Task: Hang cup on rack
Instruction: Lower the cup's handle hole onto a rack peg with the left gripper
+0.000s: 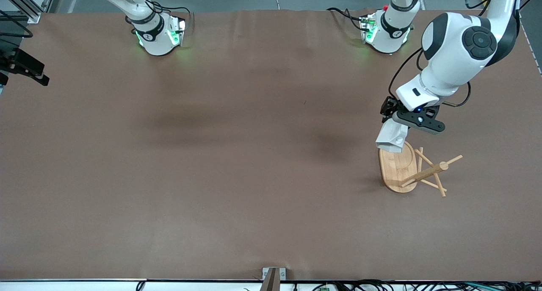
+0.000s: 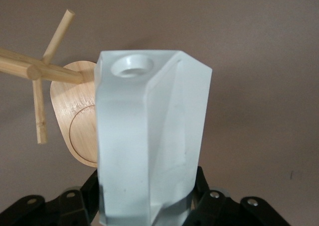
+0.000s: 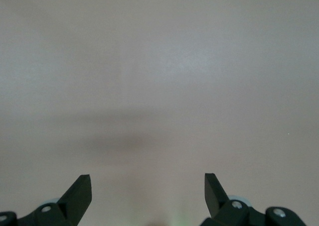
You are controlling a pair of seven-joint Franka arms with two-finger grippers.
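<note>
My left gripper [image 1: 397,125] is shut on the white faceted cup [image 1: 391,138] and holds it in the air over the end of the rack's oval base [image 1: 398,169] that is farther from the front camera. In the left wrist view the cup [image 2: 149,136] fills the middle, its blocky handle with the round hole [image 2: 132,66] pointing away from the gripper [image 2: 149,203]. The bamboo rack's post [image 1: 425,173] and thin pegs [image 1: 436,178] stand beside the cup, apart from it; the post also shows in the left wrist view [image 2: 25,66]. My right gripper [image 3: 148,178] is open and empty over bare table.
The brown table [image 1: 237,155] stretches wide toward the right arm's end. Both arm bases [image 1: 159,34] stand along the edge farthest from the front camera. My black right gripper hovers at the table's right-arm end.
</note>
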